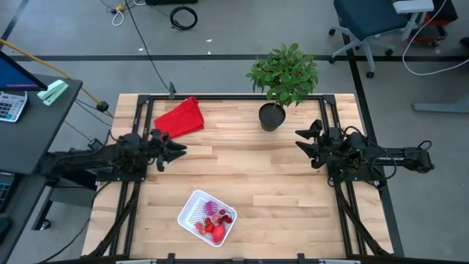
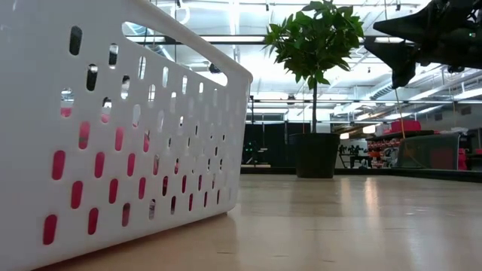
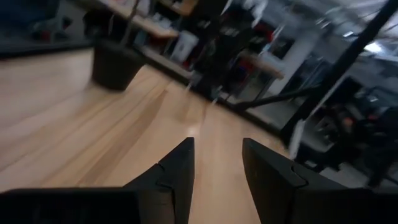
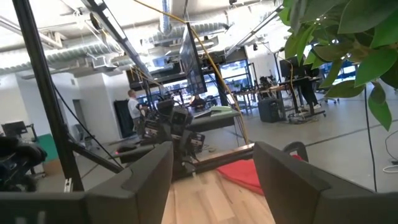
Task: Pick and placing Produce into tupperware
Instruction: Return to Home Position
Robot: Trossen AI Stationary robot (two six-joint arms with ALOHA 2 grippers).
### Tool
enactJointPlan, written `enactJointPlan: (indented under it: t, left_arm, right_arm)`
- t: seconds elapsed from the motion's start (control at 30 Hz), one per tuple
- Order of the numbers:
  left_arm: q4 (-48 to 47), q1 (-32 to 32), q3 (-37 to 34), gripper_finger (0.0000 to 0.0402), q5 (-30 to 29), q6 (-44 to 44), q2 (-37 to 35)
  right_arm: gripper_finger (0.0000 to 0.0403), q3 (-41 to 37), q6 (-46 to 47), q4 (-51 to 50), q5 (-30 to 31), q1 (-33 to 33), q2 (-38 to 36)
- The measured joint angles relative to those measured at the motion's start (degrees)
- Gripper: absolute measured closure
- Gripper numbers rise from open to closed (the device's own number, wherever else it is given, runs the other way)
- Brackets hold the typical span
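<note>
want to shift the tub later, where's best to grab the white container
Pinch the thin upright wall of the white container on the side nearest the left gripper, coming straight down, one finger inside, one outside. The produce is piled toward the opposite side, so that stretch looks bare.

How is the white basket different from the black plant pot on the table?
The white basket is shallow, squarish, with slotted walls; the black pot is round and solid-walled. The basket holds red fruit pieces and a purple ball; the pot holds a green plant. Both stand upright on the wooden table.
</note>
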Motion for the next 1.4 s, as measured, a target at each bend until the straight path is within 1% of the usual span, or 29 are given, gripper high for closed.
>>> enactJointPlan:
  t: [0.27, 0.4, 0.87, 1.17, 1.4]
  left_arm:
    - [-0.27, -2.77, 0.04, 0.0252, 0.02, 0.02, -12.69]
    - [3.59, -3.34, 0.16, 0.0250, 0.08, 0.02, -12.22]
    - [2.83, -3.38, 0.04, 0.0264, 0.00, 0.00, -12.41]
    - [2.53, -5.88, 0.06, 0.0253, 0.04, 0.01, -12.47]
    - [2.53, -7.86, 0.04, 0.0261, 0.02, 0.01, -12.47]
  right_arm:
    - [0.0171, 0.00, 0.00, -0.02, 0.00, 0.00, 0.00]
    - [0.0171, 0.00, 0.00, -0.39, 0.00, 0.00, 0.02]
    - [0.0172, 0.00, 0.00, -0.42, -0.02, 0.00, 0.13]
    - [0.0172, 0.00, 0.00, -0.42, 0.00, 0.00, 0.13]
    - [0.0172, 0.00, 0.00, -0.42, -0.02, 0.00, 0.13]
